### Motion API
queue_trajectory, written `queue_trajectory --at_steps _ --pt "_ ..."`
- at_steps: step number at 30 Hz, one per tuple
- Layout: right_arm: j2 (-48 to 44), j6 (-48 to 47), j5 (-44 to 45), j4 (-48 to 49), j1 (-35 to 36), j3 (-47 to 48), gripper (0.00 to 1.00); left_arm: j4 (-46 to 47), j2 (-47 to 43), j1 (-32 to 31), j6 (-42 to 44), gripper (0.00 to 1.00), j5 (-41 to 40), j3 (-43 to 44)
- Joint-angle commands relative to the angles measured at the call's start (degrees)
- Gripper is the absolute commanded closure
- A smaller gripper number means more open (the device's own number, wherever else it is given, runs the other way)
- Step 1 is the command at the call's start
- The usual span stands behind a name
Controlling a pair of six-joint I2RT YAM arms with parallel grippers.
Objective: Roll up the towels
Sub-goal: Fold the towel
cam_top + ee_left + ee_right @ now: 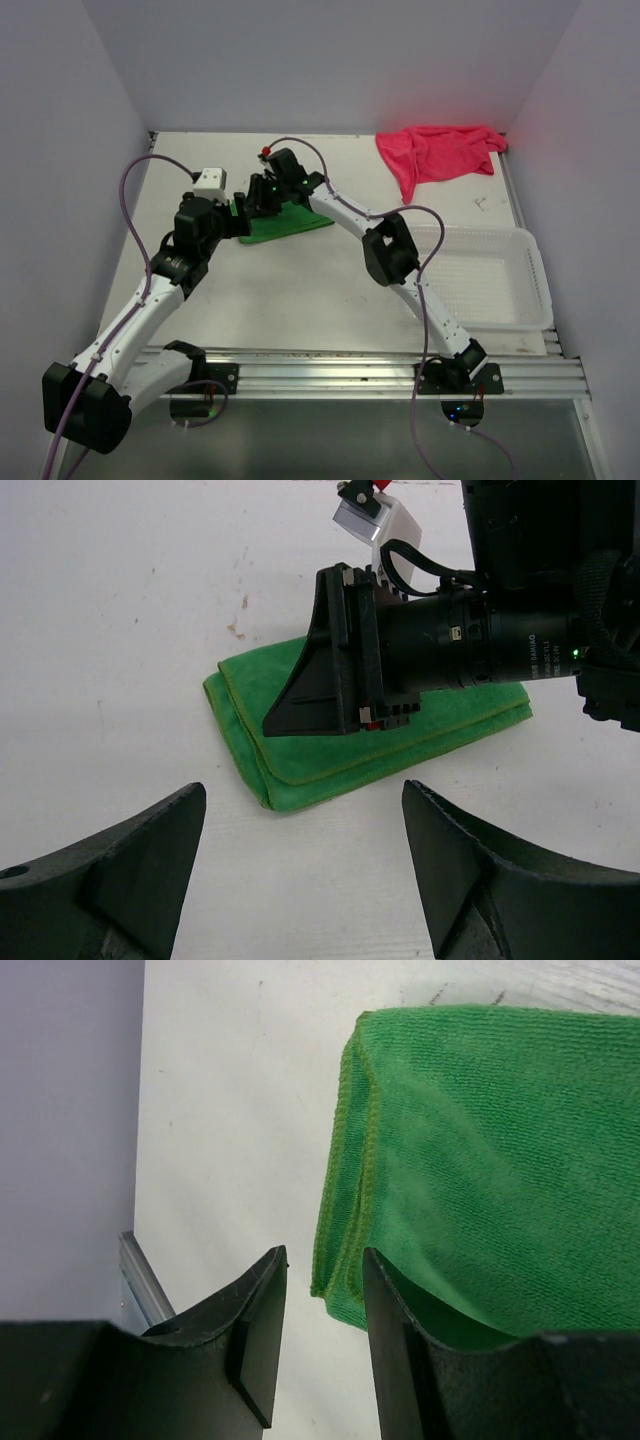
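The white counter (300,290) fills the space between the pale walls. Both arms reach in from its near edge. The left arm (140,310) angles up the left side, and the right arm (400,260) bends leftward across the middle, so the two meet at the far centre-left.

A mesh basket (535,290) sits on the right side, beside the right arm.

The pink towel (440,155) lies crumpled and unrolled in the far right corner, well apart from both arms.

The green towel (290,222) lies folded flat on the counter at the far centre-left, under the meeting wrists, with its stitched edges stacked along one side.

The left gripper (302,792) is released. Its fingers are spread wide with nothing between them, and it hangs just short of the green towel's near edge.

The right gripper (326,1255) is low over one end of the green towel, its fingers a little apart. The towel's corner sits at the gap but is not pinched, with bare counter visible between the fingers.
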Motion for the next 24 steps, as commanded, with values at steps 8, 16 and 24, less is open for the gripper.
queue_trajectory --at_steps 8,16,24 --pt "-9.31 -1.19 1.1 2.3 -1.58 -2.46 0.59 0.52 -1.27 -0.37 1.12 0.17 -1.43 0.96" --pt "-22.94 -5.84 11.55 -3.05 -8.52 -17.67 0.6 1.66 1.54 -0.37 1.48 0.16 0.76 2.1" --pt "-30.42 -9.45 20.79 -5.61 -14.07 -30.69 0.6 0.0 13.21 0.07 -0.46 0.04 10.42 12.55"
